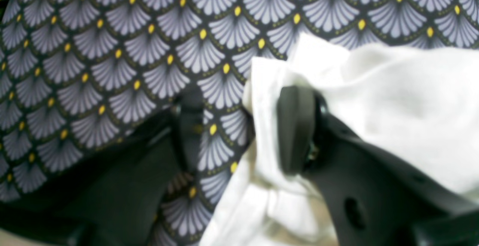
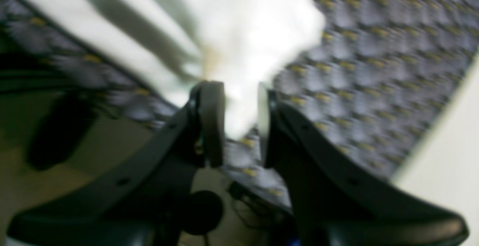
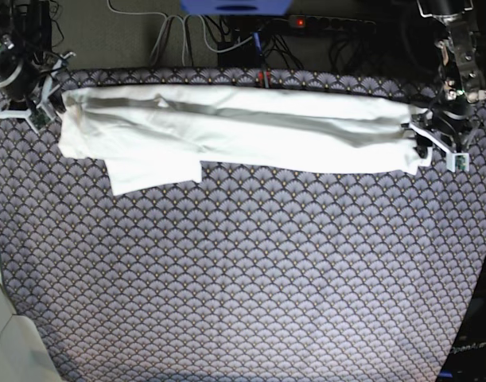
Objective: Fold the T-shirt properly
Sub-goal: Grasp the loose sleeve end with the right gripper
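The T-shirt (image 3: pixel 243 127), soft white cloth, lies long; left tool (image 1: pixel 239 130) spread, right tool (image 2: pixel 241 122) unclear.

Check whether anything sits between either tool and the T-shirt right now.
Nothing visible does. The left tool stands open at the T-shirt edge, cloth against one finger. The right tool has white cloth between its fingers. Only the patterned tablecloth lies around.

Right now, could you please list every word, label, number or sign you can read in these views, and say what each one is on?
None can be read.
T-shirt: only its plain white side shows; no print is visible.
Patterned table cover: fan shapes and yellow dots only, no text.
Faint marks at the base view's lower right corner: too small and dim to read.
Both wrist views: blurred, no lettering visible.
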`<move>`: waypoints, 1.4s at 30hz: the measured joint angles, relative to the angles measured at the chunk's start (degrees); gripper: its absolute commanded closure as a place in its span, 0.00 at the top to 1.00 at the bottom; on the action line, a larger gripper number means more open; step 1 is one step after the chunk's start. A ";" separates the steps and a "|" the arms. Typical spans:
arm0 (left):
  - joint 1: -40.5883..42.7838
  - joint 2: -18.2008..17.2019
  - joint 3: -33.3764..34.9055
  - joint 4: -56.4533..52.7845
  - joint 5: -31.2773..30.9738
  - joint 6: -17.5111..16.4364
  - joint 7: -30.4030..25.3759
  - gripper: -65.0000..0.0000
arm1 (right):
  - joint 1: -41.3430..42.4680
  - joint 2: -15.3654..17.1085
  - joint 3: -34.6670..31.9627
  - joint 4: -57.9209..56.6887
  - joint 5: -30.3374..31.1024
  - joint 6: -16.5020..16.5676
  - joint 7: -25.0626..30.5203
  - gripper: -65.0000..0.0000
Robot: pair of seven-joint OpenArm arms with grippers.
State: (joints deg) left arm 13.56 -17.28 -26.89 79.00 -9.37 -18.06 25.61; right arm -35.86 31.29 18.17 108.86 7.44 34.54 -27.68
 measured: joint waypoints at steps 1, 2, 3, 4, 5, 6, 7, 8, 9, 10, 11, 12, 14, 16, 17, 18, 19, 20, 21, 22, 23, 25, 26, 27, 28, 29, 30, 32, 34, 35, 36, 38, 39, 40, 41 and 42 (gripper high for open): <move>0.17 0.00 0.02 0.66 0.09 -0.15 0.42 0.50 | 0.72 -0.04 -0.04 1.40 0.15 0.28 -0.76 0.26; 0.35 0.07 0.07 1.18 0.20 -0.17 1.07 0.50 | 1.90 -0.31 -0.24 2.78 0.24 0.55 -1.09 0.26; 0.70 0.15 0.11 1.81 0.33 -0.17 1.29 0.50 | 3.63 -0.79 -0.28 4.07 0.70 0.37 -0.92 0.26; 1.18 0.15 0.15 2.23 0.28 -0.20 1.27 0.50 | 5.44 -0.96 -0.74 4.72 1.09 0.28 -1.57 0.26; 1.36 0.15 0.15 2.56 0.26 -0.20 1.36 0.50 | 7.91 -1.01 -1.95 4.85 1.03 0.63 -3.98 0.26; 1.31 0.11 0.22 2.69 0.31 -0.20 1.46 0.50 | 10.78 -1.25 -3.63 4.52 0.15 0.57 -7.32 0.26; 1.31 0.11 0.22 2.75 0.31 -0.22 1.60 0.50 | 13.49 -1.92 -5.18 3.98 0.22 0.37 -9.27 0.26; 1.40 0.15 0.17 2.75 0.31 -0.17 1.62 0.50 | 16.31 -2.49 -7.23 3.69 0.70 0.35 -12.04 0.26; 1.31 0.26 0.15 2.82 0.37 -0.20 1.62 0.50 | 19.23 -2.91 -9.70 3.15 0.85 0.96 -14.84 0.26; 1.29 0.35 0.20 2.82 0.55 -0.17 1.64 0.50 | 22.10 -3.43 -11.80 2.36 0.83 0.96 -17.64 0.26; 1.31 0.39 0.26 2.82 0.50 -0.20 1.60 0.50 | 24.81 -4.11 -13.55 1.81 0.28 0.63 -19.80 0.26; 1.44 0.42 0.22 2.86 0.44 -0.20 1.38 0.50 | 27.02 -4.85 -15.21 1.55 0.72 0.44 -20.63 0.26; 1.31 0.46 0.24 2.86 0.50 -0.22 1.64 0.50 | 30.40 -6.10 -17.68 0.33 0.87 0.39 -21.94 0.26; 1.36 0.59 0.22 2.91 0.50 -0.20 1.60 0.50 | 32.50 -7.17 -19.85 -1.86 1.14 0.48 -22.53 0.26; 1.31 0.59 0.22 2.93 0.52 -0.20 1.60 0.50 | 33.42 -7.54 -20.76 -3.58 0.90 0.57 -22.88 0.26; 1.33 0.59 0.22 2.93 0.50 -0.20 1.57 0.50 | 34.29 -8.00 -21.35 -5.51 0.92 0.59 -22.80 0.26; 1.66 0.55 0.24 2.93 0.50 -0.17 1.42 0.50 | 35.17 -8.52 -21.51 -7.43 1.14 0.63 -22.80 0.26; 1.97 0.44 0.24 2.97 0.37 -0.20 1.16 0.50 | 36.09 -8.81 -21.51 -9.46 0.98 0.59 -22.69 0.26; 2.14 0.39 0.22 3.04 0.07 -0.20 1.16 0.50 | 37.22 -8.96 -21.51 -11.78 0.98 0.61 -22.62 0.26; 2.40 0.37 0.17 3.08 0.07 -0.20 1.11 0.50 | 38.25 -8.92 -21.51 -13.90 0.61 1.25 -22.64 0.26; 2.40 0.37 0.17 3.13 0.09 -0.22 0.98 0.50 | 39.34 -8.90 -21.44 -16.06 0.46 2.75 -22.67 0.26; 2.40 0.37 0.22 3.13 0.11 -0.20 1.01 0.50 | 41.03 -8.90 -21.40 -19.67 0.39 5.11 -21.79 0.26; 2.40 0.39 0.22 3.13 0.13 -0.20 1.05 0.50 | 41.72 -8.92 -21.35 -21.55 0.59 5.31 -20.72 0.26; 2.40 0.42 0.22 3.13 0.11 -0.20 1.01 0.50 | 42.42 -8.92 -21.35 -23.12 0.76 5.33 -20.70 0.26; 2.43 0.44 0.22 3.13 0.09 -0.20 0.98 0.50 | 43.06 -8.90 -21.35 -24.85 0.72 5.31 -20.57 0.28; 2.43 0.44 0.22 3.13 0.09 -0.20 0.98 0.50 | 43.52 -8.90 -21.33 -26.16 0.35 5.29 -20.59 0.29; 2.43 0.44 0.22 3.13 0.11 -0.20 1.01 0.50 | 43.85 -8.87 -21.33 -27.28 0.37 5.31 -20.70 0.32; 2.40 0.46 0.22 3.13 0.33 -0.20 1.01 0.50 | 43.91 -8.87 -21.35 -28.63 0.48 5.29 -18.99 0.37; 2.40 0.50 0.22 3.13 0.33 -0.20 1.01 0.50 | 43.76 -8.92 -21.35 -28.87 0.42 5.29 -18.56 0.40; 2.40 0.48 0.22 3.13 0.33 -0.20 1.01 0.50 | 43.71 -8.92 -21.35 -28.87 0.44 5.29 -17.92 0.41; 2.40 0.48 0.22 3.13 0.33 -0.20 1.01 0.50 | 43.71 -8.90 -21.35 -28.87 0.44 5.29 -17.75 0.41; 2.40 0.48 0.22 3.13 0.31 -0.20 1.01 0.50 | 43.74 -8.94 -21.35 -28.87 0.44 5.29 -17.44 0.41; 2.27 0.48 0.22 3.13 0.33 -0.22 1.01 0.50 | 43.74 -8.94 -21.35 -28.87 0.44 5.29 -17.49 0.41; 2.25 0.46 0.22 3.13 0.35 -0.20 1.14 0.50 | 43.71 -9.11 -21.33 -28.87 0.39 5.29 -17.53 0.41; 2.25 0.46 0.22 3.13 0.42 -0.20 1.20 0.50 | 43.71 -9.33 -21.24 -28.87 0.35 5.29 -17.51 0.41; 2.23 0.48 0.22 3.13 0.52 -0.22 1.18 0.50 | 43.74 -9.60 -21.24 -28.87 0.44 5.29 -17.49 0.42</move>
State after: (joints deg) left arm 15.79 -16.80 -26.68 82.13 -8.84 -18.28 26.79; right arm 7.88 21.69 -3.07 79.99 7.88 39.83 -45.17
